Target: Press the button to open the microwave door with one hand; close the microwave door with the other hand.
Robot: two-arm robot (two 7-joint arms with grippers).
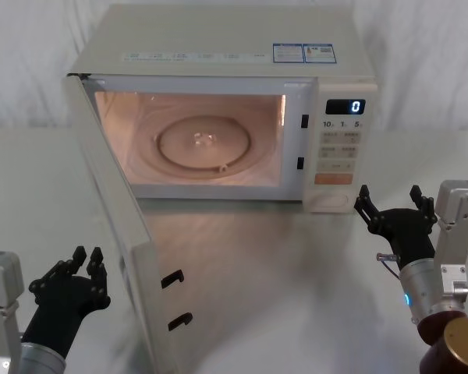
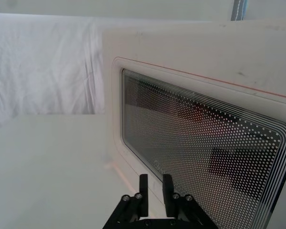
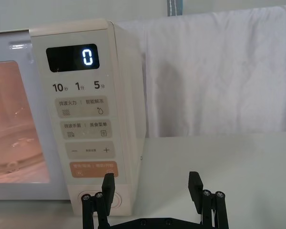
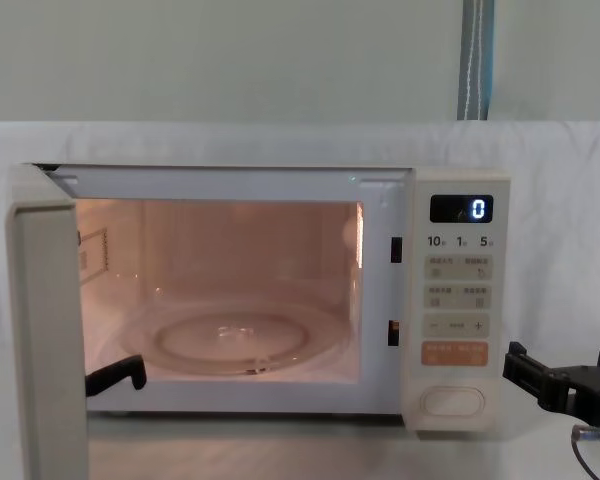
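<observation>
Microwave [image 1: 218,47] sits at the back of the counter [image 1: 296,280], cavity lit, display reading 0. The microwave door [image 1: 113,234] is swung wide open toward the robot's left, latch hooks facing right (so the opening half looks done and closing is the step in hand). Right gripper [image 1: 395,206] hovers just in front of and slightly right of the control panel, fingers spread wide and grasping nothing; in the right wrist view the button [image 3: 115,199] sits low on the panel, just behind one finger, whether touching I can't tell. Left gripper [image 1: 90,259] is low on the outer side of the door, near its free edge, fingers [image 2: 143,188] close together with a narrow gap, holding nothing, pointing at the window's lower frame. Next move, as I judge it: left arm presses the door's outer face and sweeps it rightward until it latches; right arm should stay out of the swing path.
</observation>
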